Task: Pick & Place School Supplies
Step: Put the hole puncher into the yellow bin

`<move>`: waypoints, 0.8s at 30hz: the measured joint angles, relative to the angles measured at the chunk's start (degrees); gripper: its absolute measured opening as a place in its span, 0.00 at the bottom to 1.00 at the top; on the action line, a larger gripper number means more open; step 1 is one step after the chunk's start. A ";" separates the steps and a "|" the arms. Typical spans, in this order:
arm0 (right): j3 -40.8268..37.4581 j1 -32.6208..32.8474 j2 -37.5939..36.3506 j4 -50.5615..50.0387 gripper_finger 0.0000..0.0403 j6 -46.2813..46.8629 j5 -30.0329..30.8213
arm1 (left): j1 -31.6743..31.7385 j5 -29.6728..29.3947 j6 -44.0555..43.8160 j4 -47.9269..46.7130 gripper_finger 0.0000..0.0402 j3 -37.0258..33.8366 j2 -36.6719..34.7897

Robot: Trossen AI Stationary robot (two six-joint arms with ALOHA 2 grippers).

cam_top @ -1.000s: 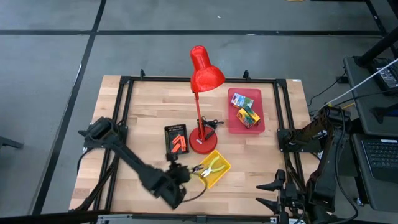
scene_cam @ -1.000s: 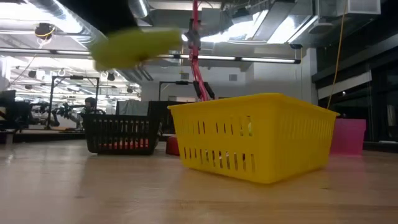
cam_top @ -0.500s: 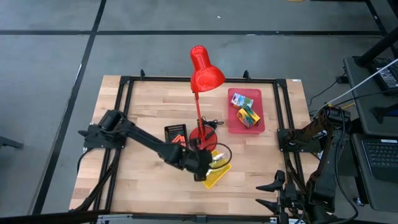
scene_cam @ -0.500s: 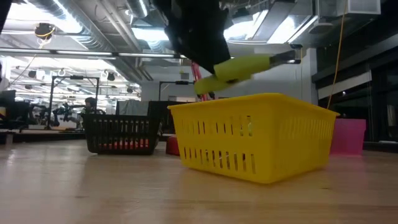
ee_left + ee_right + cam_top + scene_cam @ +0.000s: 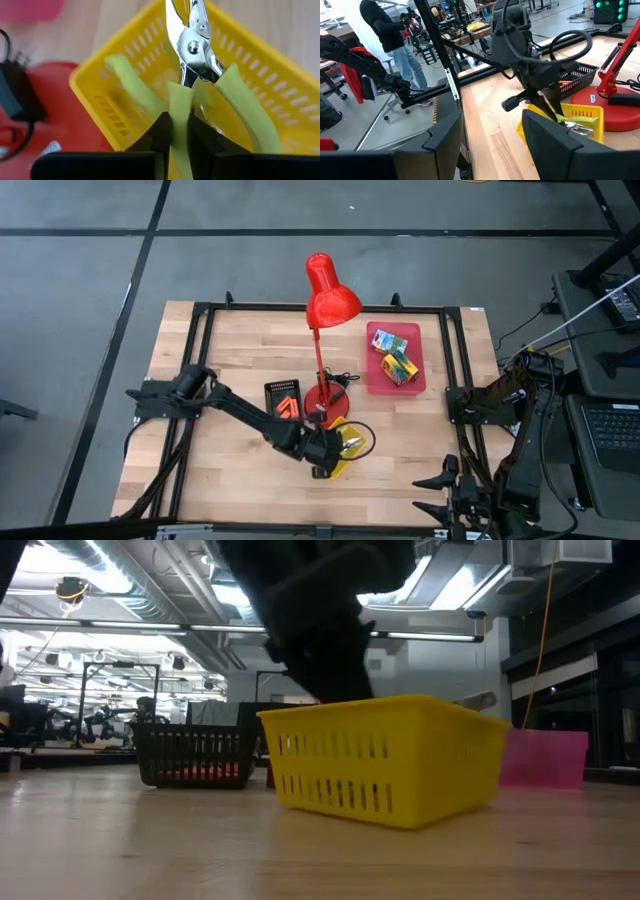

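My left gripper [image 5: 328, 455] reaches down into the yellow tray [image 5: 352, 442], shut on a pair of pliers [image 5: 192, 47] with yellow-green handles. Another yellow-green handle [image 5: 131, 82] lies in the tray beside it. In the low view the dark arm [image 5: 310, 620] stands over the tray [image 5: 385, 770], and a grey tip [image 5: 480, 700] shows above its rim. Crayon boxes [image 5: 397, 358] lie in the pink tray [image 5: 372, 380]. Orange pieces [image 5: 287, 408] lie in the black tray. My right gripper [image 5: 492, 145] is parked open off the table's right near corner. My left gripper pinches one yellow-green handle [image 5: 180, 102] of the pliers between its two fingers [image 5: 159, 131]. The fingers come from above, slanting down toward the table's right, and lie along the handle. The metal head points away from the gripper, above the tray's floor, and the other handle [image 5: 245, 115] hangs free.
The tall red lamp stands with its base [image 5: 327, 408] right behind the yellow tray, its cord [image 5: 358, 438] bunched behind the base and its shade [image 5: 328, 298] high over the table's far half. The black tray [image 5: 283, 404] sits left of the base. A person [image 5: 385, 30] stands beyond the table.
My left gripper carried the pliers from near the table's near edge toward the right and far side, over the yellow tray, then lowered them into it, staying shut. The pliers dropped from high above the rim to inside the tray. The tray shifted and turned slightly.
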 joint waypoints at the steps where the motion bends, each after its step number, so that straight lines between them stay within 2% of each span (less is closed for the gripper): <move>1: 0.01 0.04 0.00 -0.01 0.52 0.21 0.00 | -0.21 0.66 -0.03 -1.15 0.08 0.01 -0.02; 6: 0.02 0.11 0.00 0.12 0.52 0.51 0.34 | -1.34 3.62 2.38 -7.99 0.08 0.26 -0.33; 12: 0.01 0.11 0.00 0.48 0.52 0.81 1.12 | -1.28 9.55 12.08 -15.28 0.08 0.88 -1.47; 17: 0.02 0.11 0.00 1.03 0.52 0.92 1.55 | -0.79 11.77 19.28 -22.40 0.08 2.14 -2.62; 24: 0.01 0.04 0.00 1.01 0.52 0.75 1.57 | 1.14 15.74 28.22 -22.57 0.08 2.36 -2.82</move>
